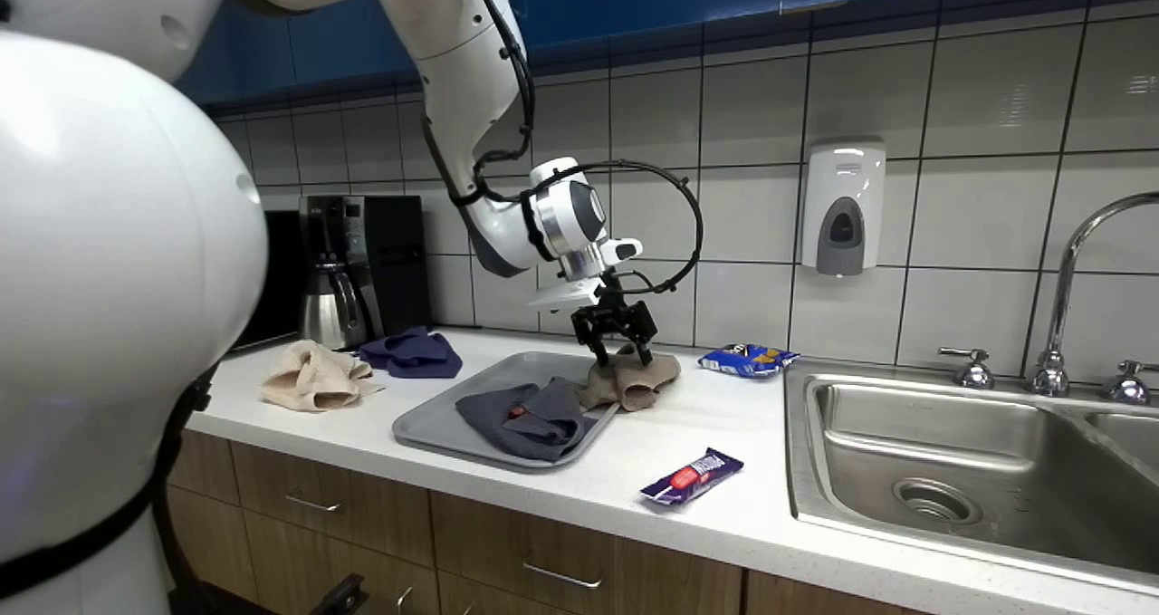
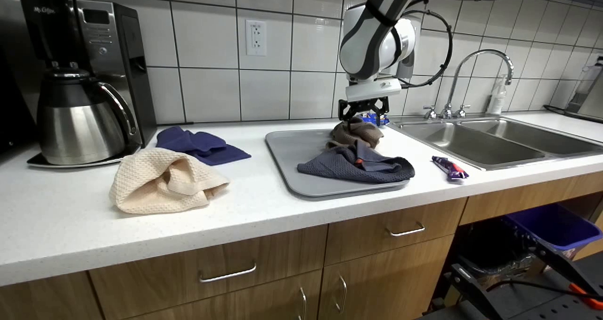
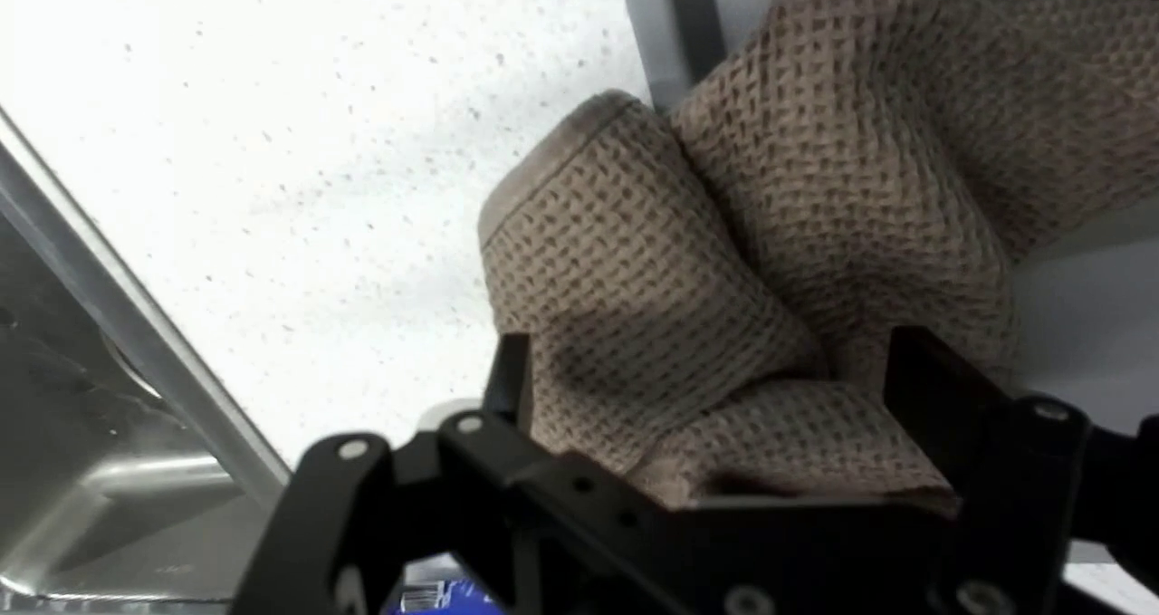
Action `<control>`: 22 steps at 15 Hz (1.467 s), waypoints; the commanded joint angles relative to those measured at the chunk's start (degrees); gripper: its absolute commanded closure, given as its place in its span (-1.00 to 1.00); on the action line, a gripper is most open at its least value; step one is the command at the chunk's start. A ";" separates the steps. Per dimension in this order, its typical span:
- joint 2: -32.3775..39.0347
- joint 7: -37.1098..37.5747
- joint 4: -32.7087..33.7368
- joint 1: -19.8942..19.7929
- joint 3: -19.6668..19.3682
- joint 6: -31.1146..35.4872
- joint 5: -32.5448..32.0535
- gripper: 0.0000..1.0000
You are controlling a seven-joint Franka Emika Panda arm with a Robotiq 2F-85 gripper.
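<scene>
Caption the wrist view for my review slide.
Open gripper at a rumpled brown cloth lying across the edge of a gray tray.

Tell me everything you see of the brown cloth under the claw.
The brown cloth looks like soft woven fabric with a waffle texture and a smooth, stitched hem along one visible edge. It lies crumpled and folded over itself in a loose heap, draped across the rim of the gray tray, part inside and part on the white counter. One end comes close to the dark blue-gray cloth; whether they touch is unclear. The open claw straddles a fold, contact uncertain.
</scene>
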 commanded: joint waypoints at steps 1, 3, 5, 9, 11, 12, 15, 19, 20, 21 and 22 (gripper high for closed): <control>1.54 1.34 1.68 -1.30 0.12 -0.55 0.01 -1.00; 2.31 1.24 2.29 -1.66 0.15 -0.65 0.29 -1.00; 2.97 1.15 3.01 -1.90 0.22 -0.82 0.53 -1.00; 4.32 0.84 4.65 -1.98 0.49 -0.94 0.99 -1.00; 4.98 0.57 5.26 -2.07 0.70 -0.91 1.27 -0.96; 5.22 0.41 5.44 -2.14 0.83 -0.91 1.47 -0.47; 5.83 0.13 5.85 -2.22 1.03 -0.83 2.03 -0.28; 5.95 0.08 5.90 -2.09 0.96 -0.71 2.27 0.36; 5.77 0.13 5.80 -2.02 0.93 -0.63 2.21 0.50; 5.63 0.11 5.78 -2.04 0.97 -0.57 2.22 0.66; 5.47 0.10 5.73 -2.06 0.98 -0.50 2.22 0.80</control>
